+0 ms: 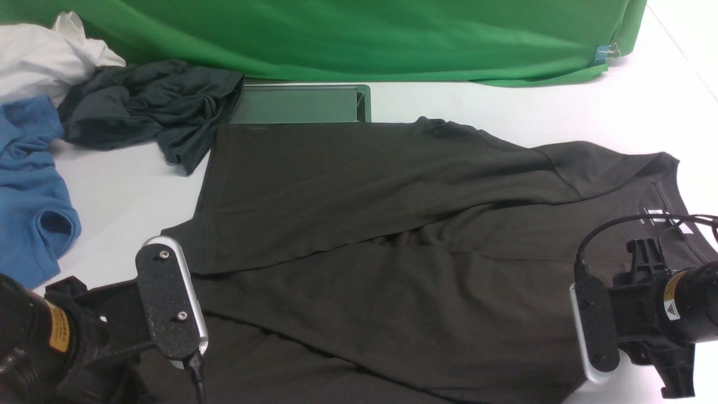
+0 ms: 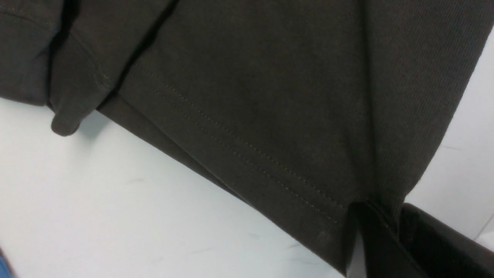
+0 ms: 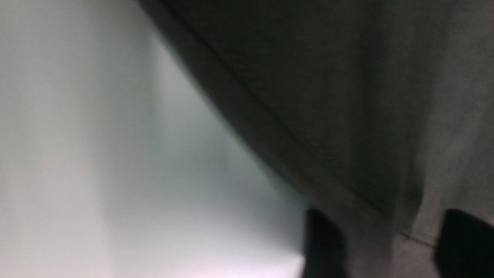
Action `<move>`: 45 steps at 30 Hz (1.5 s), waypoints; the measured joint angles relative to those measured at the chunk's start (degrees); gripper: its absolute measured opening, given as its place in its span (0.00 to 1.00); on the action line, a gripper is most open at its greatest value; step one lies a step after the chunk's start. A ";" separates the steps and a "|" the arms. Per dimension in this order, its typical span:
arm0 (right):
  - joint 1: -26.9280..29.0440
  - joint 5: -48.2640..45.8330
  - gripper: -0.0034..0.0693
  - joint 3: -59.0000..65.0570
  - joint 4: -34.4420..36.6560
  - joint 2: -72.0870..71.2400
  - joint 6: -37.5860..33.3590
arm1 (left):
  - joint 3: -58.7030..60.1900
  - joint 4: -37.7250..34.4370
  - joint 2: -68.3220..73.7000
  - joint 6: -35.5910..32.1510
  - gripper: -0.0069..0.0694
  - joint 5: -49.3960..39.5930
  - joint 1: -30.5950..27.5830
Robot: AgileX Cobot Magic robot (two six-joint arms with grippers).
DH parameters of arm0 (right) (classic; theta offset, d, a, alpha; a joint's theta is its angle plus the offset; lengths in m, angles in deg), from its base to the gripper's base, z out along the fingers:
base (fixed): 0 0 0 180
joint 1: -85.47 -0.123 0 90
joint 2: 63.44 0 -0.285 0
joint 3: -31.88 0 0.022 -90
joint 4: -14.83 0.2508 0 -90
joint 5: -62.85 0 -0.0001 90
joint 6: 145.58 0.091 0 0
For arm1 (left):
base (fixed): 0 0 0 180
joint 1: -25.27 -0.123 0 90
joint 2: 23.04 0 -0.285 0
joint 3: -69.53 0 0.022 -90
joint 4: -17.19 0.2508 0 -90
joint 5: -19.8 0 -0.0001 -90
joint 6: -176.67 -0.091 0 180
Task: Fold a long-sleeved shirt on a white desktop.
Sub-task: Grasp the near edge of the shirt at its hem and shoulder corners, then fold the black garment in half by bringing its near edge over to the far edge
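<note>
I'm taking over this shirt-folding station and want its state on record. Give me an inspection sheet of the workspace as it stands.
Surface: white desktop, with a silver-framed hatch just beyond the shirt.
Job's things: long-sleeved shirt spread out, collar toward the robot's right, sleeves folded in over the body.
Clutter: charcoal garment, blue garment and white cloth heaped at far left.
Grippers: left gripper shut on the shirt's stitched edge; right gripper jaws apart, shirt fabric between them.
Cables: black cable loops over the right wrist.
Surroundings: green cloth backdrop, held by a clip.
</note>
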 joint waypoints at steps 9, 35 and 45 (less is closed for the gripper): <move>-0.30 -1.89 0.10 0.13 0.16 -0.72 -0.04 | 0.00 0.82 0.00 -0.19 0.14 0.00 0.00; -0.30 -21.39 0.09 1.10 12.61 -18.91 3.08 | 0.00 -1.47 -8.53 4.80 0.14 5.60 0.00; -0.30 -16.87 0.09 1.10 11.85 -16.55 2.90 | -0.49 -0.39 -0.40 9.19 0.14 12.45 -3.17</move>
